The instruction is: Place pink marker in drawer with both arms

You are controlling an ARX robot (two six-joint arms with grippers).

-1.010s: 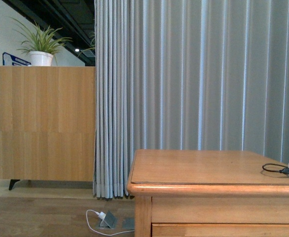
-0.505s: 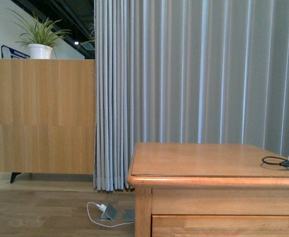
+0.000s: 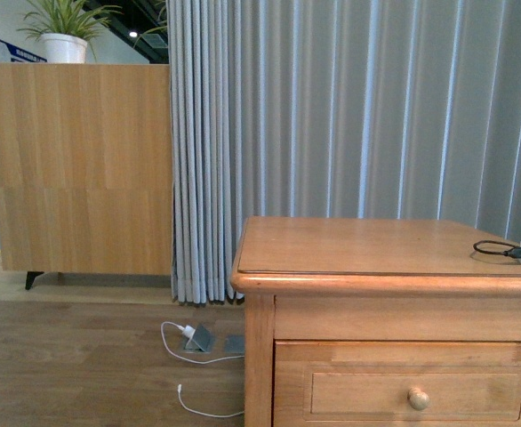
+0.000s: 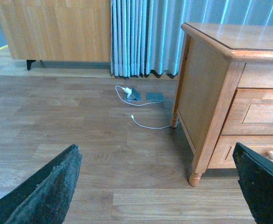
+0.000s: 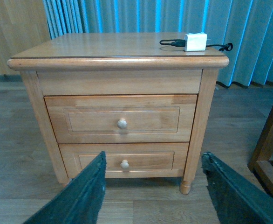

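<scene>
Closed drawer (image 5: 121, 119), front upright, long axis horizontal.

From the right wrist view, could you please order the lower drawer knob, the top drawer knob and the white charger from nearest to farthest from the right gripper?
1. Lower drawer knob, just beyond the open right gripper.
2. Top drawer knob, directly above it on the shut drawer.
3. White charger, on the cabinet top toward the front right corner.
</scene>
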